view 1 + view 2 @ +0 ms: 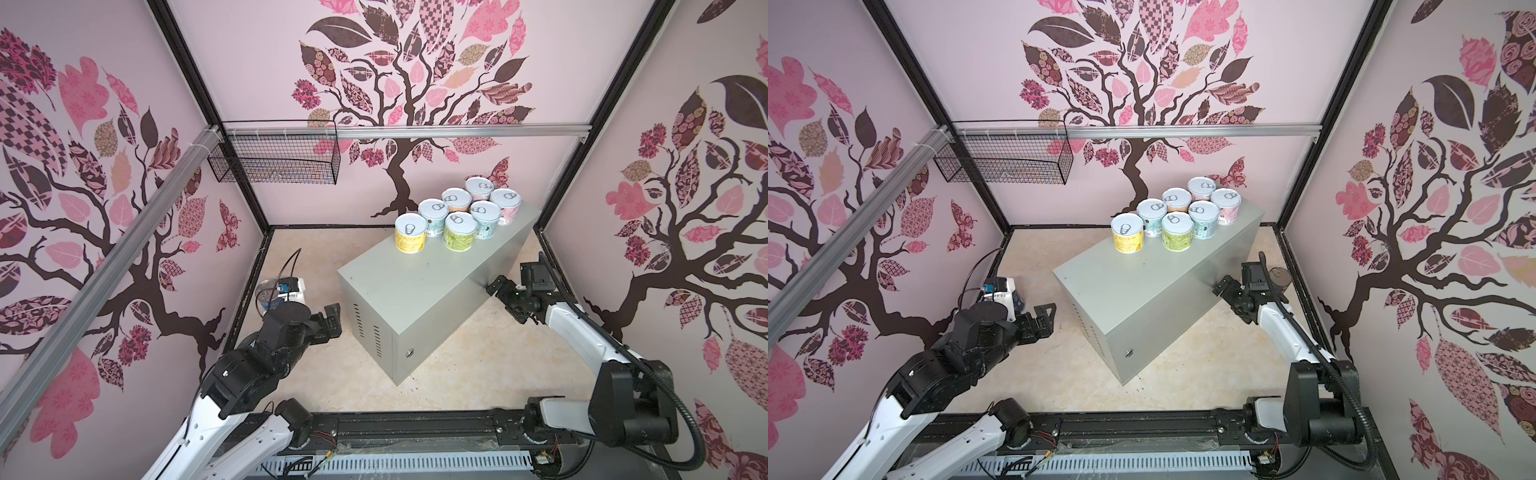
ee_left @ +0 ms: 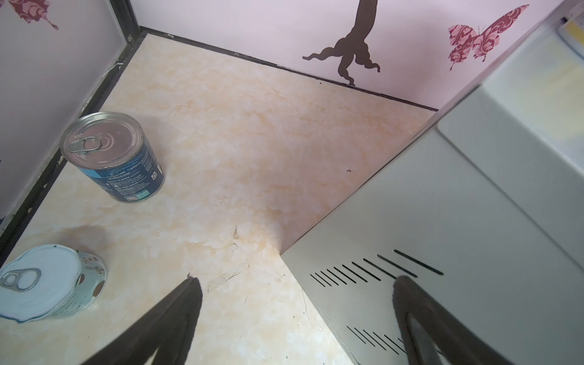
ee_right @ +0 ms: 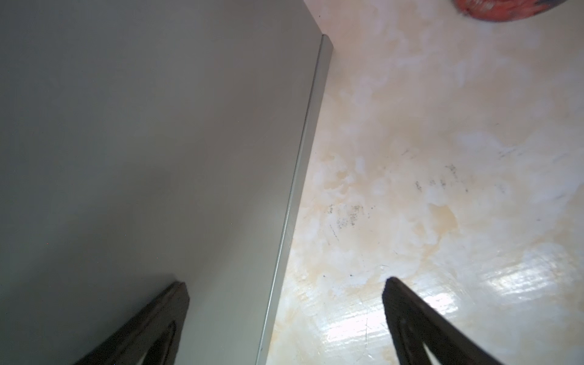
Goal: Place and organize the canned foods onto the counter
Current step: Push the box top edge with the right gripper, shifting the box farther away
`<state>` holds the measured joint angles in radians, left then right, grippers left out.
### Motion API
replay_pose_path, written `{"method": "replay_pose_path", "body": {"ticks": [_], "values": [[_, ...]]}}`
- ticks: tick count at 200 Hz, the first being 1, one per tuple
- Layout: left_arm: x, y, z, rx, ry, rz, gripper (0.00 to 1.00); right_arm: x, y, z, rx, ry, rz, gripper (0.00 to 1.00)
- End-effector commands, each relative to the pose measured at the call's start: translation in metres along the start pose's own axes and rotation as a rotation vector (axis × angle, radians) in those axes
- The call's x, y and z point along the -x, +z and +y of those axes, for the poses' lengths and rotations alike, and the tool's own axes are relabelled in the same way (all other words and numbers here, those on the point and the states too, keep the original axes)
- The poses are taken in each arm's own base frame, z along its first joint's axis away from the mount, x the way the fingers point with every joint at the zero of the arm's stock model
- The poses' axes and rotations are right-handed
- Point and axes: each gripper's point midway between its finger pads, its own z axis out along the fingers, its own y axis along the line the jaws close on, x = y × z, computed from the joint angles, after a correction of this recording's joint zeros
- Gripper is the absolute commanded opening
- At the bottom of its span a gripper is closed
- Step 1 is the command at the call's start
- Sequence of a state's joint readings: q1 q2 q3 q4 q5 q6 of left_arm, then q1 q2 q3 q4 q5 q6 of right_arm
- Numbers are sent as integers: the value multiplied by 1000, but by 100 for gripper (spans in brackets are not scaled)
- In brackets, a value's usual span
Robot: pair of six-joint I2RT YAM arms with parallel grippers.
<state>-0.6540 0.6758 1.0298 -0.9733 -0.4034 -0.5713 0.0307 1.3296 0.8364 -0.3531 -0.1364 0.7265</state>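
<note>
On the far end of the grey metal box [image 1: 436, 282] [image 1: 1150, 282]: seven short cans [image 1: 485, 216] [image 1: 1203, 218], all upright with pull-tabs up, packed close in two rows. Near end of the box top bare.

Down on the tabletop [image 2: 252, 142], left of the box and near the left wall: a blue can [image 2: 120, 164], upright, and near it a pale short can [image 2: 47, 284], lid up, not touching it. To the right of the box, in a top view, partly hidden behind the right arm: a dark can [image 1: 1280, 279], seen only as a red blur in the right wrist view.

Left gripper [image 1: 330, 320] [image 2: 297, 281]: jaws wide apart, holding nothing, low and just beside the vented end of the box.

Right gripper [image 1: 1233, 302] [image 3: 284, 282]: jaws also wide apart, empty, close along the right side wall of the box; touching it or not, cannot tell.

High on the back rail: a black wire basket [image 1: 274, 162].
</note>
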Motion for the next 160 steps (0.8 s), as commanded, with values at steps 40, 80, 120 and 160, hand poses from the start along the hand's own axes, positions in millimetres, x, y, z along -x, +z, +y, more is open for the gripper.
{"method": "replay_pose_path", "body": {"ticks": [40, 80, 120, 160], "values": [[-9, 5, 2, -2, 19, 12, 98, 27, 2, 108, 300, -115, -46, 100], [-11, 6, 3, -2, 21, 16, 98, 29, 14, 123, 296, -151, -30, 100], [-13, 7, 5, 4, 27, 20, 98, 27, 27, 141, 304, -179, -5, 100], [-15, 9, 7, 13, 29, 25, 98, 19, 45, 167, 324, -220, 38, 100]]}}
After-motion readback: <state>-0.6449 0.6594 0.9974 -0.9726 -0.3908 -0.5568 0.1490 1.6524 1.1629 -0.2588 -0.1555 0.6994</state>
